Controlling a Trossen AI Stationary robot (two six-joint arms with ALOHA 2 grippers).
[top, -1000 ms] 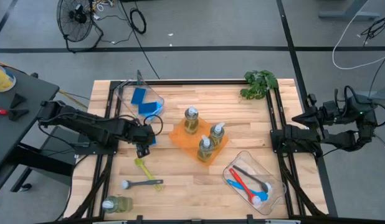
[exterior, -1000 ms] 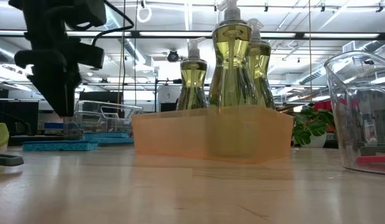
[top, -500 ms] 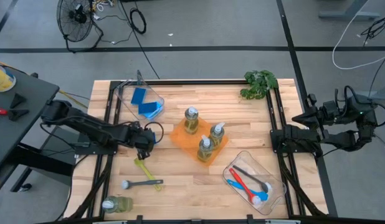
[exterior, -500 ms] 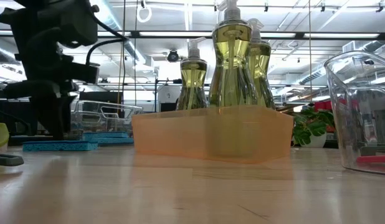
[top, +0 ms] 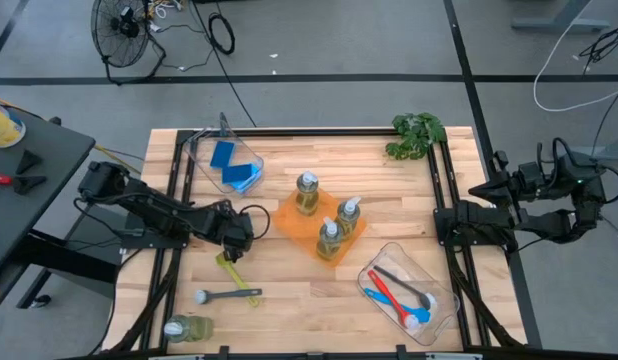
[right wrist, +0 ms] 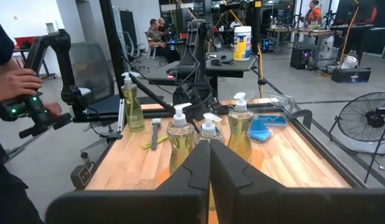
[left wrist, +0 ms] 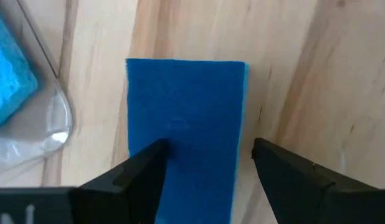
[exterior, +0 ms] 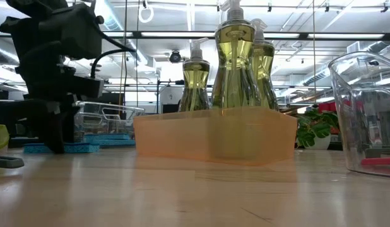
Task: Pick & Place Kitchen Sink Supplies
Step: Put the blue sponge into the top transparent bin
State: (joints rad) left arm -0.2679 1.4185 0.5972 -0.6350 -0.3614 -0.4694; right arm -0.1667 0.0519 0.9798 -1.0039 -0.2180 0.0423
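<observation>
The counter is pale wooden planking with a visible grain. Near its left edge the left gripper is down low, its dark jaws part open, one beside and one over a blue sponge, a flat rectangular pad with a fuzzy face lying flat on the wood. The sponge is not squarely between the jaws; I cannot tell whether they touch it. Just beside it is the rounded corner of a clear plastic bin at the far left of the counter, which holds more blue sponges.

In the middle, a shallow translucent orange tray carries three clear pump bottles of yellowish soap, standing upright. A fourth bottle stands upright at the near left corner. A yellow-green brush and a grey brush lie on the wood near the left gripper. Another clear bin near the near right corner holds slim red, blue and dark-handled brushes.

The right gripper waits off the right edge, jaws pressed together. A leafy green plant sits at the far right corner.
</observation>
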